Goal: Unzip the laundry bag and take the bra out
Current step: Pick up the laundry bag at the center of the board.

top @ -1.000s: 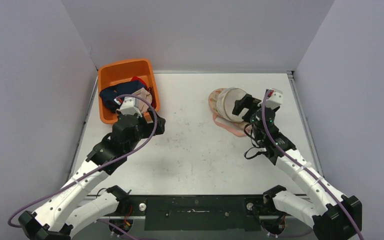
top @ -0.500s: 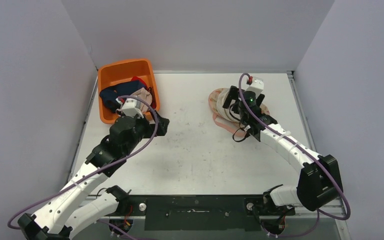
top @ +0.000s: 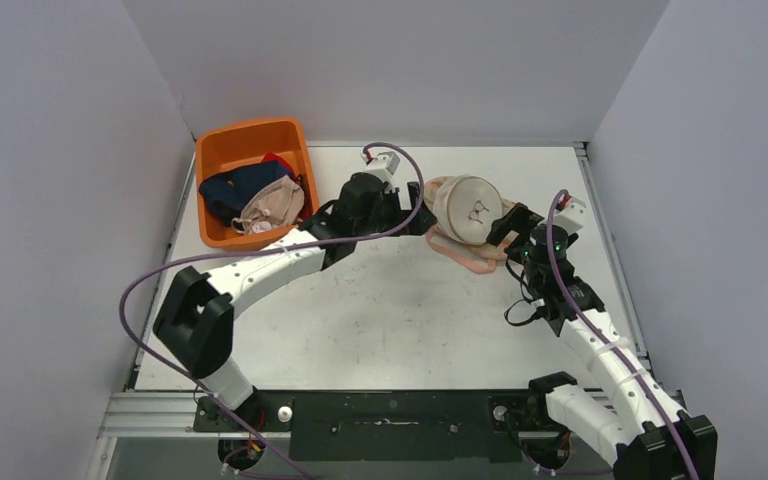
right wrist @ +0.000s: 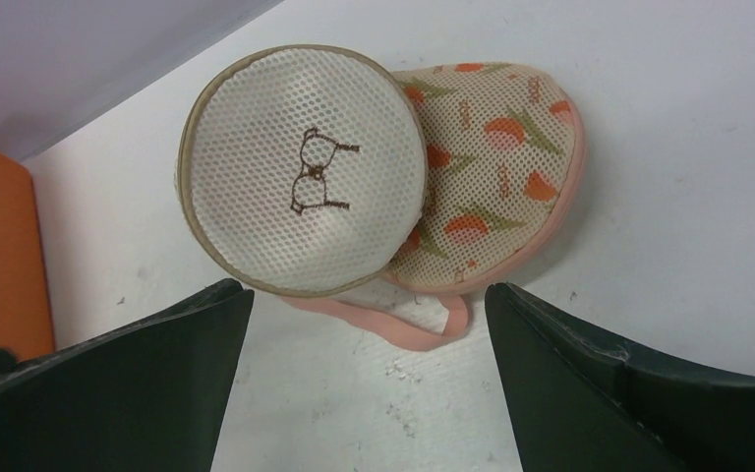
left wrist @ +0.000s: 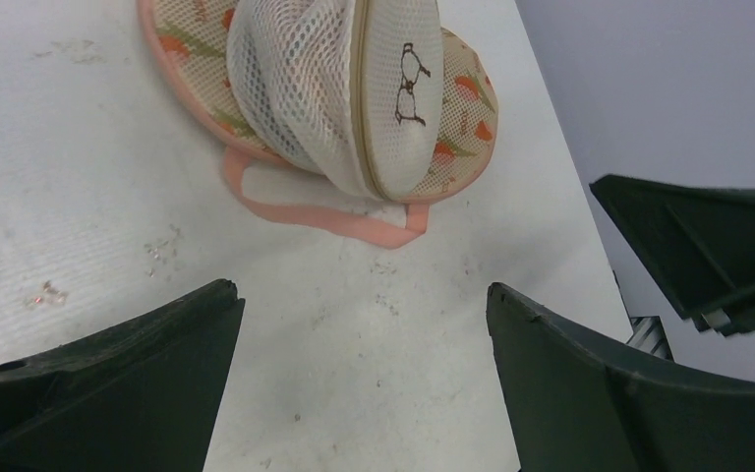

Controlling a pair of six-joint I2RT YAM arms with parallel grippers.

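Round white mesh laundry bag (top: 468,207) sits upper right of centre on the bench (top: 380,300), tilted on edge, between the two hands. Left hand (left wrist: 361,295) and right hand (right wrist: 366,290) are both spread wide, empty, just beside it. Tan zipper seam (left wrist: 359,98) lies edge-on to the left hand.

text: none readable | sign: brown bra outline (right wrist: 317,179) (small line drawing) on laundry bag (right wrist: 246,128) mesh face
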